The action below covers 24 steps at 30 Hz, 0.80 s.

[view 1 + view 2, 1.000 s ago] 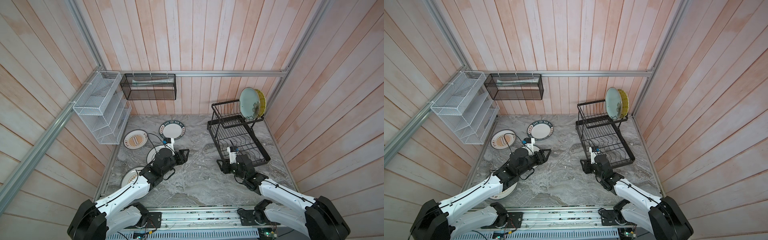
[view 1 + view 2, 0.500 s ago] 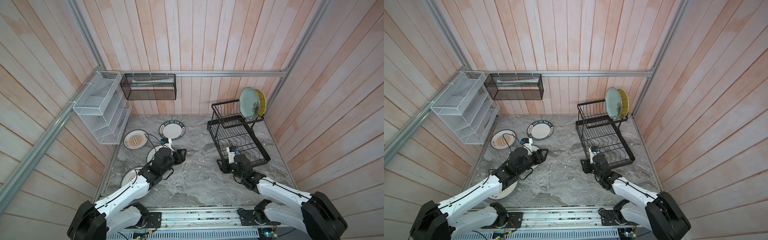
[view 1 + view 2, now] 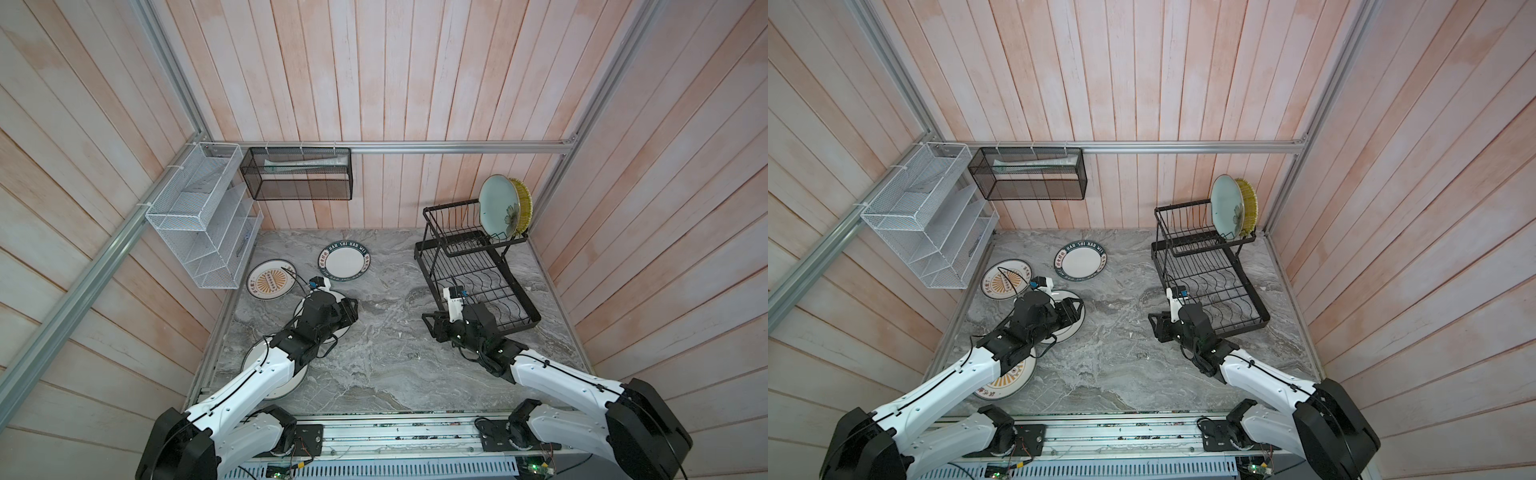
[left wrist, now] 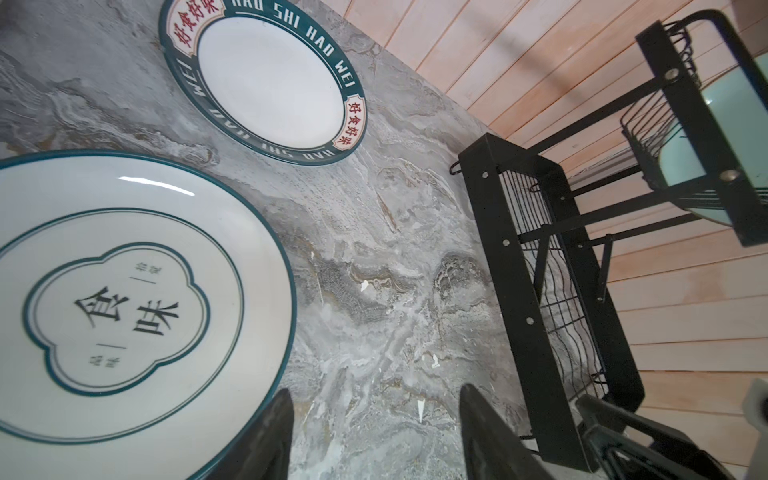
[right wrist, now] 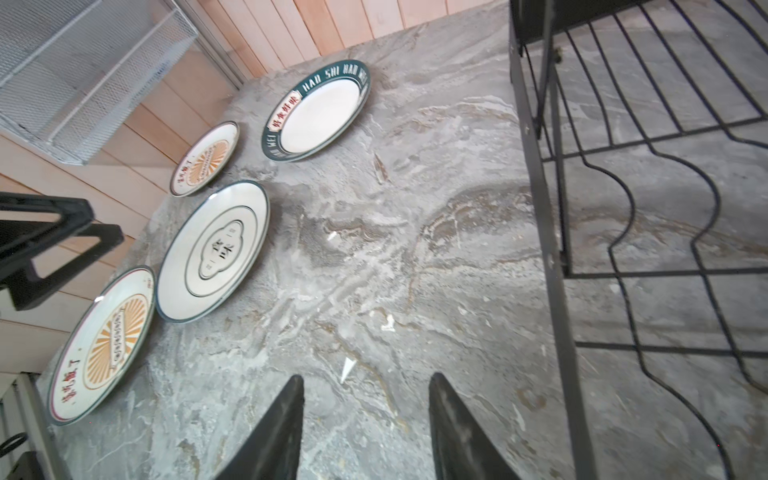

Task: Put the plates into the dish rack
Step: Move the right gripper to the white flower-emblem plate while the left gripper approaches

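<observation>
Moved: left gripper (image 3: 352,309) has drawn back slightly toward frame left, over the right rim of the ringed plate (image 5: 214,251); right gripper (image 3: 432,328) has crept a little up and left by the rack (image 4: 517,282). Plates and rack lie as before.
Left pincer: wide, nothing between the fingers; in the left wrist view one fingertip (image 4: 282,411) overlaps the ringed plate's rim, contact unclear.
Right pincer: moderately wide, holding nothing, bare table (image 3: 374,374) beneath it.
Open room: a broad bare strip of table runs down the middle of both top views, between the two grippers.
Edges: ringed plate's rim lies just beside the near sunburst plate (image 3: 1013,378), which sits at the table's left edge, lower left. Right gripper is just beside the rack's near-left corner, apart from it.
Flat plates: lettered plate (image 3: 344,261) centre-left, far sunburst plate (image 3: 270,279) left of it, below the white shelf (image 3: 199,220).
Racked plates: teal plate (image 3: 496,203) and yellow plate (image 3: 524,203) stand on edge in the upper basket, upper right.
Left arm (image 3: 257,374): reaches from lower left up and right, low, crossing over the near sunburst plate.
Right arm (image 3: 552,374): reaches from lower right up and left, gripper pointing frame left.
</observation>
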Each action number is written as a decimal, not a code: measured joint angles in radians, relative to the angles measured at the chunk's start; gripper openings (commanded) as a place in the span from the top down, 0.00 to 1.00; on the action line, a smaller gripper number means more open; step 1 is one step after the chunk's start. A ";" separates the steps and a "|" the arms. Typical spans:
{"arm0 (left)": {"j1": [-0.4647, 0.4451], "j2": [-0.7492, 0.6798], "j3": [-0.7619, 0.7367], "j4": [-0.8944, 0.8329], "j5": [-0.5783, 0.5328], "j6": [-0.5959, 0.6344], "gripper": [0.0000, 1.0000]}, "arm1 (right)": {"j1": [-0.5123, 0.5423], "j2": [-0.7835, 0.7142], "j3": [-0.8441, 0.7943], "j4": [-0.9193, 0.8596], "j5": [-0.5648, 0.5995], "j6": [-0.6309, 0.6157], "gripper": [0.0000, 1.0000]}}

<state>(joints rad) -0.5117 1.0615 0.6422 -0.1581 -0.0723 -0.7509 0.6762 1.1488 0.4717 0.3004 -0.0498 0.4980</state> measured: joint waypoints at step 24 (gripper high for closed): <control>0.107 -0.137 -0.018 -0.180 -0.089 0.025 0.35 | 0.124 0.586 0.259 0.288 -0.228 0.370 0.54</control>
<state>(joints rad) -0.4046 0.9249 0.6243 -0.3382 -0.1608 -0.7261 0.8005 1.7348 0.7303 0.5888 -0.2775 0.8677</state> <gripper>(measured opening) 0.646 0.460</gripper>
